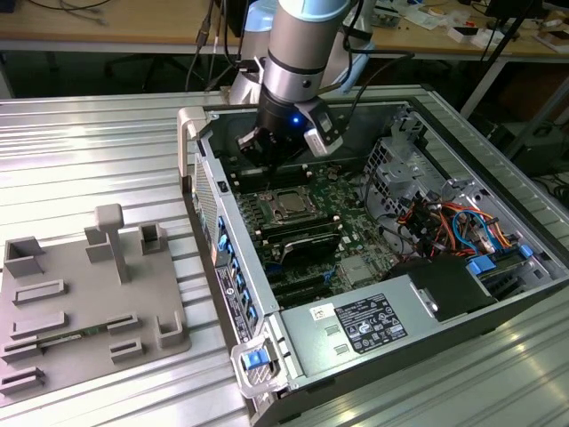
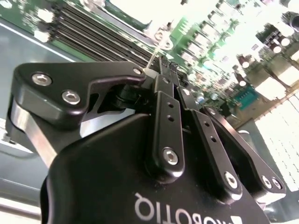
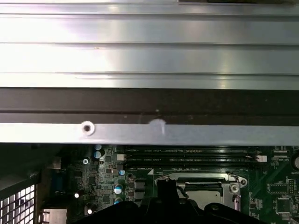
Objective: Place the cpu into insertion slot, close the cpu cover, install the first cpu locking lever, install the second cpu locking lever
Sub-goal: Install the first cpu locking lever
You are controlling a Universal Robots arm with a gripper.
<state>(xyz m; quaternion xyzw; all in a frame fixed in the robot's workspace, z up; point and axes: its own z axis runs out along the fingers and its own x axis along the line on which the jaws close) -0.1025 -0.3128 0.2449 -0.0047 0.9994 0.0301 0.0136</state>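
Claw [image 2: 162, 70], seemingly closed, above motherboard [image 1: 336, 197]; insertion slot [image 1: 289, 206] just beside it.

- A robotics lab or electronics workshop is shown.
- A robot arm [image 1: 302, 44] is seen reaching into an open computer case [image 1: 233, 294], with the motherboard [image 1: 324, 227] laid bare; the board is also seen in both wrist views.
- The case is set on a ribbed metal table [image 1: 89, 151], beside a grey fixture plate [image 1: 53, 329] with slots and posts.
- Wooden benches [image 1: 107, 37], strewn with cables [image 1: 84, 13] and papers [image 1: 462, 31], are ranged behind.
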